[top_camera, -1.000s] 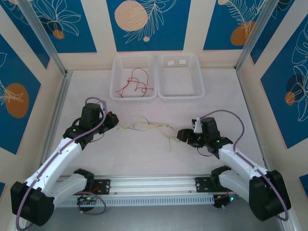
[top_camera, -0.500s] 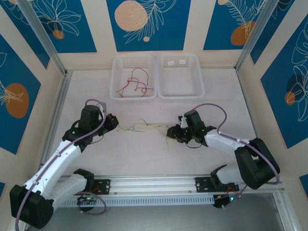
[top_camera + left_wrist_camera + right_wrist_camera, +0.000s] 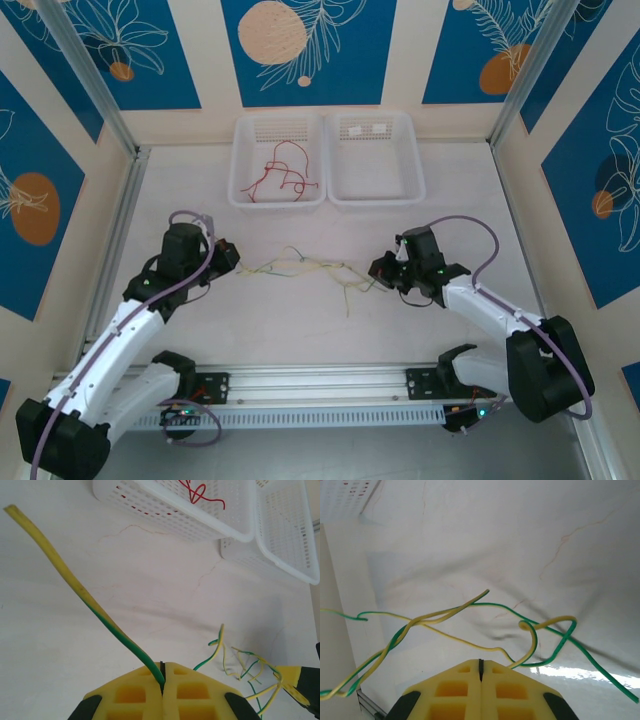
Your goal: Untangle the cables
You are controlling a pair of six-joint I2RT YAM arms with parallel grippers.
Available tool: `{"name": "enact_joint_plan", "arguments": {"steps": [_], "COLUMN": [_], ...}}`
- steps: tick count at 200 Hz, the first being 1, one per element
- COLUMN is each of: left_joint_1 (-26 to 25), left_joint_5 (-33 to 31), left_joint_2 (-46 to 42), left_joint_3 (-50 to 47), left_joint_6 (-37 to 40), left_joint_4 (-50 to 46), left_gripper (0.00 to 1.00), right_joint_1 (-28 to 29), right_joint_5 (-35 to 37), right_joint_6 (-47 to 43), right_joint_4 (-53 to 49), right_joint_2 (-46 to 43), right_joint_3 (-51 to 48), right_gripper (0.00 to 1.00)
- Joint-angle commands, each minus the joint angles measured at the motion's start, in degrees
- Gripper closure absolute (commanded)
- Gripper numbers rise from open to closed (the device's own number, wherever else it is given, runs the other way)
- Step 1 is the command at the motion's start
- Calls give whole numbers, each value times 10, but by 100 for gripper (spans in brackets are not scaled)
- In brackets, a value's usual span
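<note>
My left end effector [image 3: 163, 666] is pinched shut on one strand of the yellow-green cables [image 3: 300, 266], knotted on the bench [image 3: 300, 330] at frame centre; the red cables [image 3: 283, 172] sit in the upper-left basket [image 3: 277, 201]. My right end effector [image 3: 480, 662] is closed, but whether it grips a strand I cannot tell. Pulling apart could cinch the twist tighter, or let the thin wire slip free.

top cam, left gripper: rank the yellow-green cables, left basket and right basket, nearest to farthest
1. yellow-green cables: one strand is clamped in the left gripper, and the bunch runs off to its right.
2. left basket: ahead at the far edge, holding red cables.
3. right basket: beside the left basket, further right.
</note>
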Motion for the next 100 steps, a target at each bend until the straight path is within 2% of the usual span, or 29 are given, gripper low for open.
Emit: {"name": "enact_joint_plan", "arguments": {"steps": [1,7,18,31,35,56,100], "left_joint_1": [7,7,7,7,7,7,7], "left_joint_5": [-7,-6,-2,1,3,7,10], "left_joint_2": [6,7,8,8,9,12,4], "left_joint_3": [0,-1,0,-1,-1,2,-10], "left_joint_6": [3,3,3,2,3,8,9], "left_joint_4": [4,7,12,16,17,14,18], "left_gripper": [100,100,100,100,100,100,100], "right_joint_1": [10,10,11,17,20,53,85], "right_joint_5": [-31,-37,-55,-79,-82,-75,-42], "right_joint_6": [13,22,37,52,57,74,117], "right_joint_4": [5,13,26,29,25,24,100], "right_joint_2": [-2,2,21,51,59,86,143], "right_joint_3": [-15,-18,-17,-4,2,20,29], "right_gripper": [100,99,73,50,47,39,41]}}
